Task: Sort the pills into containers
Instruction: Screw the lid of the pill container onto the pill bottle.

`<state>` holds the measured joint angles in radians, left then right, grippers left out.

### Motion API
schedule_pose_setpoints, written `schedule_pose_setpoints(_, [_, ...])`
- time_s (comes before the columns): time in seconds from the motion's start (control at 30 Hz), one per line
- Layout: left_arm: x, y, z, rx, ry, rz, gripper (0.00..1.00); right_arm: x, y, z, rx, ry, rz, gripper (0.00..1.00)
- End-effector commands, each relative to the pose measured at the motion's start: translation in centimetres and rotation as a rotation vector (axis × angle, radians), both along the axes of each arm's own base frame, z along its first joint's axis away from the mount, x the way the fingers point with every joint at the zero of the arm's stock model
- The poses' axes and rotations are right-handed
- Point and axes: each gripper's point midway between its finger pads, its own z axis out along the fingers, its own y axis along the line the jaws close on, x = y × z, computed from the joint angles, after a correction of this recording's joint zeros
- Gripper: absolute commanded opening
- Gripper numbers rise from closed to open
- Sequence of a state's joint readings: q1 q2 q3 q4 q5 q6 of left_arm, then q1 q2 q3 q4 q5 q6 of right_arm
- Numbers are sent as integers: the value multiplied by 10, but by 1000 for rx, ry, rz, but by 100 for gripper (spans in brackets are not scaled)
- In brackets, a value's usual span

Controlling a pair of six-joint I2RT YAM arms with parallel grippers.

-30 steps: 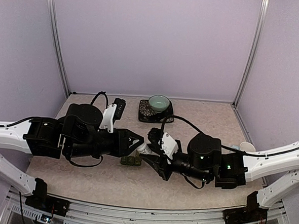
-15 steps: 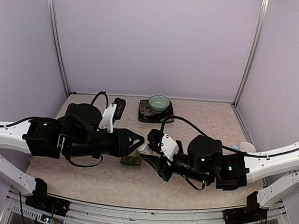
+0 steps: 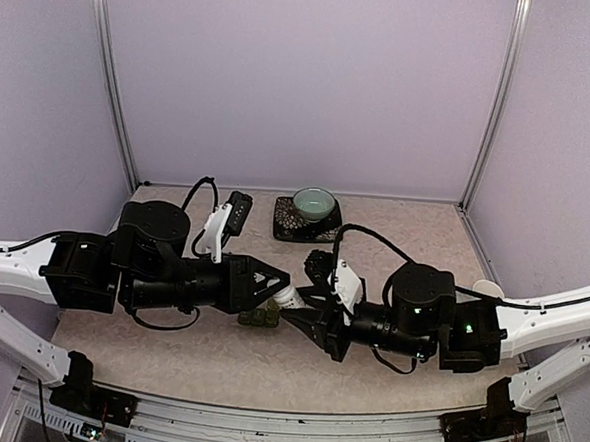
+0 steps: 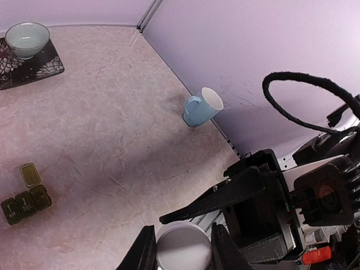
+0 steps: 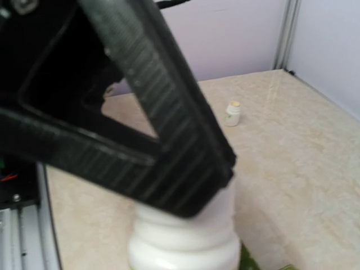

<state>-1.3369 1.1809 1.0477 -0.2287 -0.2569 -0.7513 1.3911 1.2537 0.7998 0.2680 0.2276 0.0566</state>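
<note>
A white pill bottle (image 3: 284,299) hangs well above the table between my two grippers. My left gripper (image 3: 279,286) is shut on it; in the left wrist view its fingers (image 4: 145,252) flank the bottle's round end (image 4: 181,243). My right gripper (image 3: 297,312) meets the bottle from the other side and is shut on its other end. The bottle (image 5: 185,236) shows at the bottom of the right wrist view, with a black finger (image 5: 140,124) across its top. The containers (image 3: 260,319), a dark green strip (image 4: 25,199), lie below with one lid (image 4: 29,174) open. No pills show.
A teal bowl (image 3: 314,202) sits on a dark patterned mat (image 3: 293,224) at the back. The pale blue mug (image 4: 201,107) stands by the right wall, half hidden by my right arm in the top view. A small white bottle (image 5: 233,112) stands further off.
Both arms have shifted a little together, carrying the white bottle with them. Neither grip has changed.
</note>
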Motion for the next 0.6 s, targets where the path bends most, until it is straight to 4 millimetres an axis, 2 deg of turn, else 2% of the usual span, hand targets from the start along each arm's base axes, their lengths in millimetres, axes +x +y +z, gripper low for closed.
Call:
schedule_pose_setpoints(0.0, [-22, -18, 7, -12, -26, -121, 29, -30, 9, 21, 61, 83, 145, 27])
schedule_pose_setpoints(0.27, [-39, -28, 5, 35, -62, -192, 29, -33, 2, 28, 83, 137, 147, 26])
schedule_pose_setpoints(0.57, [-50, -26, 16, -34, -98, -246, 29, -46, -12, 55, 218, 167, 233, 27])
